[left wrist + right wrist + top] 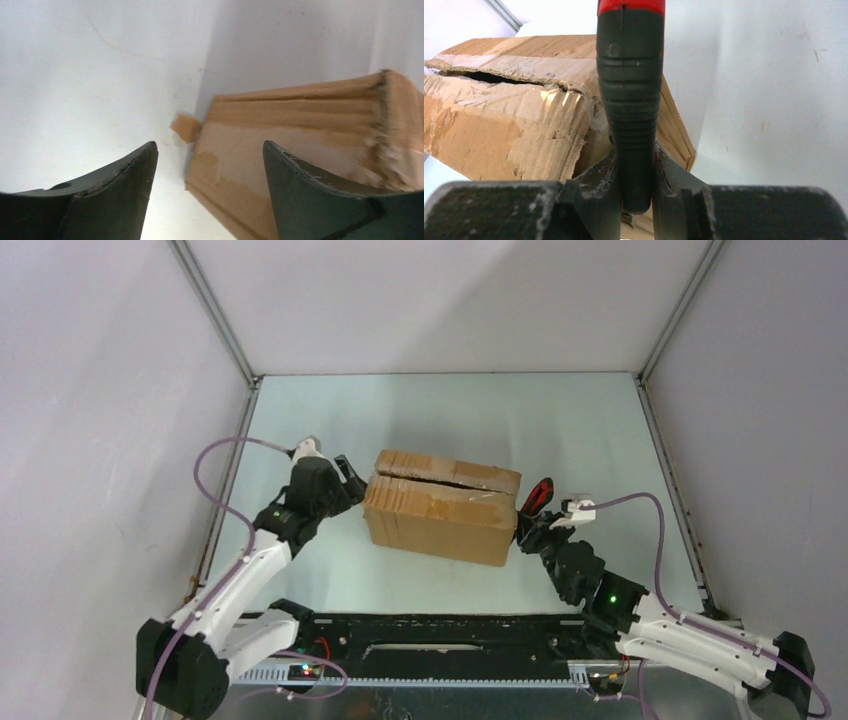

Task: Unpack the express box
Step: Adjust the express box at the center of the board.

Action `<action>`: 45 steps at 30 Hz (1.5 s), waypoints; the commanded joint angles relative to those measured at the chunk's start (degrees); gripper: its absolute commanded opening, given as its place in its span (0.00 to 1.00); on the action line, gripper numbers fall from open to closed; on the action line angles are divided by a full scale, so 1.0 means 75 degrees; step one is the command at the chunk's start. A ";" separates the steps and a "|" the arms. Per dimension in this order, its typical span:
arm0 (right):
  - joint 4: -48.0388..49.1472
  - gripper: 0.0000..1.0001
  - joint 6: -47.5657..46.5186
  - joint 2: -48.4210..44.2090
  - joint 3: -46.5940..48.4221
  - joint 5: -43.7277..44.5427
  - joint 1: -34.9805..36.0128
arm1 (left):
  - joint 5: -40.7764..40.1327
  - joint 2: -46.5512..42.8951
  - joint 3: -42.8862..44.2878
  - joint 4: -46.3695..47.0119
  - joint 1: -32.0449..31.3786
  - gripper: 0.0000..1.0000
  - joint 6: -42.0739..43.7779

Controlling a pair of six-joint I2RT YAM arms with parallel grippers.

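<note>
a: pale, smooth table (420, 410), and at its centre sits the express box (442, 508), an oblong brown corrugated carton lying between the two arms.

b: top seam's split, look. a ragged dark gap runs along the flaps, with torn edges and crinkled glossy tape at the right end.

a: left gripper (350, 480) is just beside the box's left end, dark curved fingers (125, 185) spread wide, holding nothing.

b: right gripper (634, 170) is at the other end, clamped tight on a utility knife (630, 75). ribbed black rubbery grip, red plastic at its far end, right by the carton's corner.
</note>
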 commanded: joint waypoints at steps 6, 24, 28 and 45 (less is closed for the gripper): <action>-0.0856 0.00 0.0646 -0.0674 -0.0222 -0.1605 -0.0917 | -0.0048 -0.1536 0.2485 -0.2369 -0.0424 1.00 0.3601; -0.3543 0.00 0.2529 -0.2401 0.0983 -0.2751 -0.2253 | 0.3314 0.1586 0.5311 -0.3260 -0.4196 1.00 0.8857; -0.3595 0.00 0.2601 -0.2578 0.1008 -0.2823 -0.2354 | 0.3184 0.2053 0.5533 -0.3240 -0.4366 1.00 0.9504; -0.3858 0.00 0.3590 -0.2761 0.1638 -0.2373 -0.2475 | 0.3727 0.3783 0.6696 -0.3407 -0.4648 1.00 1.0423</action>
